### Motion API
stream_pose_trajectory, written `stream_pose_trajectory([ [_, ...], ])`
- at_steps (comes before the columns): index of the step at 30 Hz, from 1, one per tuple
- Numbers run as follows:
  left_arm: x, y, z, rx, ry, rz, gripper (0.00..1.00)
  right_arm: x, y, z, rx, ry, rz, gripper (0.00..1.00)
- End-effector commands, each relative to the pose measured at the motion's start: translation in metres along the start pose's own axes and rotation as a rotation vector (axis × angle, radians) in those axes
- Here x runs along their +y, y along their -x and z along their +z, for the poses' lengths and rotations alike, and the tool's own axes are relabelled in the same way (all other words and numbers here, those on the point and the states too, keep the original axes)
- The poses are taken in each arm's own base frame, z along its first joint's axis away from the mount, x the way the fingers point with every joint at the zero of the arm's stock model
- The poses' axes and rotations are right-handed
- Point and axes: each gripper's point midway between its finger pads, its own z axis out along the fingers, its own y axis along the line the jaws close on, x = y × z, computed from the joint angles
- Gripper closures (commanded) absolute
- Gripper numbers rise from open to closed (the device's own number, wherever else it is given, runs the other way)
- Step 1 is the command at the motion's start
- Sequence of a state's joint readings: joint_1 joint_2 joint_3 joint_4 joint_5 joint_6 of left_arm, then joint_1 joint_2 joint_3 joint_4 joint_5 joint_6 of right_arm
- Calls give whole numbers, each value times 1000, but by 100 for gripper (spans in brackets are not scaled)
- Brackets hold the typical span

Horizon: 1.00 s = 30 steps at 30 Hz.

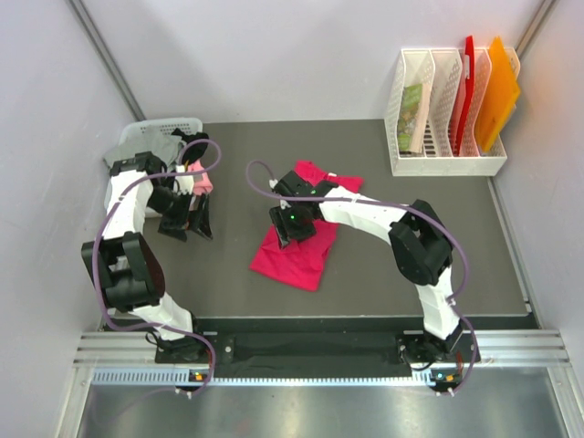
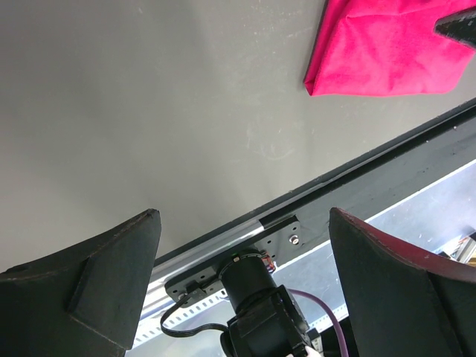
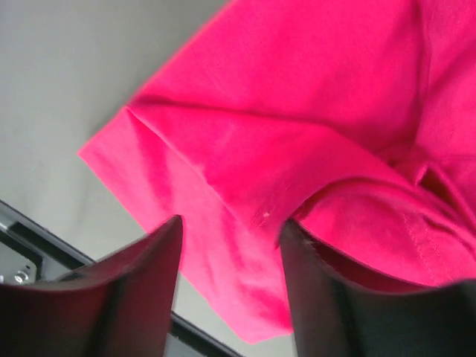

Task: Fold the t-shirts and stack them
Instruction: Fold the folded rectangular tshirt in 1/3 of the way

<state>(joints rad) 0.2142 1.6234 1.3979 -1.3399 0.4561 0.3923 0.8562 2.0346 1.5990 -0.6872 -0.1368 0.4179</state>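
Crimson t-shirt [image 1: 297,260]: part-folded, lying mid-table [image 1: 456,192]. Right gripper [image 3: 230,230]: jaws narrowly parted, holding nothing, poised over the doubled near edge, likely to pinch it for the next fold. Left gripper [image 2: 244,214]: wide, empty, held aside near the white mesh basket [image 1: 146,128] holding the grey t-shirt, black t-shirt and pink t-shirt [image 1: 203,180].

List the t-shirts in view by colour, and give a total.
Crimson t-shirt: 1
Grey t-shirt: 1
Light pink t-shirt: 1
Black t-shirt: 1
Total: 4 visible; the white mesh basket may hide more.
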Motion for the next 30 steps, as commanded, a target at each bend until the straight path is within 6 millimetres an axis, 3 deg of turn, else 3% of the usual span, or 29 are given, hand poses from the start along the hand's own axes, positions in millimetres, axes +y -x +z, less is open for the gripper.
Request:
stream_pose_trajectory([
  [1, -12, -5, -11, -19, -11, 25, 1, 11, 26, -8, -60, 31, -1, 53],
  [2, -12, -5, -11, -22, -12, 25, 1, 12, 28, -8, -63, 32, 3, 64],
  [4, -12, -5, -11, -21, -12, 24, 1, 12, 32, -9, -72, 30, 6, 74],
  [5, -12, -5, -12, -21, -11, 26, 1, 10, 33, -8, -70, 25, 12, 84],
  [7, -13, -5, -13, -25, -12, 28, 1, 8, 41, -11, -86, 27, 20, 91],
  [12, -13, -8, -12, -22, -10, 31, 1, -8, 66, -15, -125, 20, 66, 93],
  [17, -14, -12, -13, -15, -5, 38, 1, -29, 106, -18, -194, 37, 126, 94],
  [21, -14, -13, -14, -15, -1, 39, 1, -28, 131, -18, -230, 124, 141, 93],
  [22, -14, -13, -14, -16, 1, 40, 1, -25, 140, -18, -248, 153, 136, 91],
  [24, -14, -13, -15, -16, 1, 40, 1, -17, 144, -16, -245, 203, 125, 69],
  [25, -15, -13, -15, -18, 0, 44, 1, -11, 145, -13, -226, 236, 121, 54],
  [26, -14, -13, -16, -20, 1, 43, 1, -8, 144, -13, -214, 255, 121, 25],
  [27, -15, -13, -15, -18, 1, 44, 1, -4, 142, -11, -195, 273, 116, 15],
  [30, -15, -13, -16, -20, 1, 43, 1, -12, 136, -6, -177, 208, 96, 12],
])
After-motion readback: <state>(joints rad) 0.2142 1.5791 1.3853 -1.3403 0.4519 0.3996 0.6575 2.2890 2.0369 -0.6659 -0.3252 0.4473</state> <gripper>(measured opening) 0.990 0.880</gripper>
